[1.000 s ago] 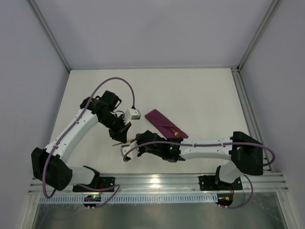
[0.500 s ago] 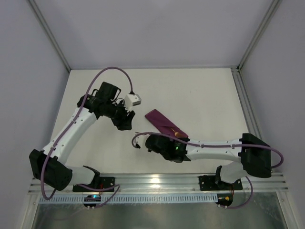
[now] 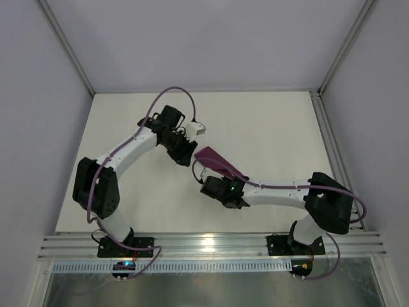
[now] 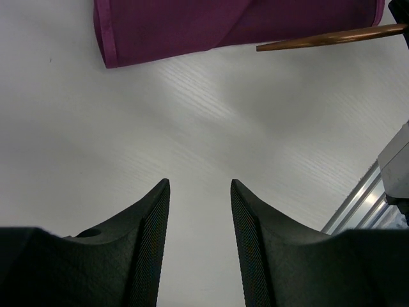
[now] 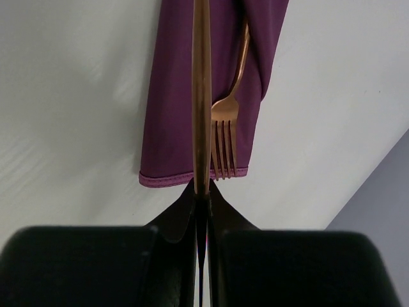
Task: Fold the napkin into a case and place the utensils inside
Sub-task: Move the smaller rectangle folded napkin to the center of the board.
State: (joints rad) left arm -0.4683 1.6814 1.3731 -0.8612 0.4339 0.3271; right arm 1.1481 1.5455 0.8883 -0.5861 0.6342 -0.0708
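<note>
Pinching the copper-coloured knife [image 5: 201,96], the right gripper [image 5: 202,194] holds it over the purple case [image 5: 167,115] mid-table, fork [image 5: 224,121] partly tucked in; left gripper [image 4: 199,192] gapes empty nearby. Unpinned, the case may slide, spoiling insertion.

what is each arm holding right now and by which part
The right fingers pinch the knife by one end, its length pointing out over the purple case. The left fingers stand open, holding nothing.

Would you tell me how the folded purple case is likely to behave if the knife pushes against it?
Probably floppy: the case is thin cloth lying flat, so the knife may bunch or slide it. Its slight sheen suggests it slips easily on the table.
</note>
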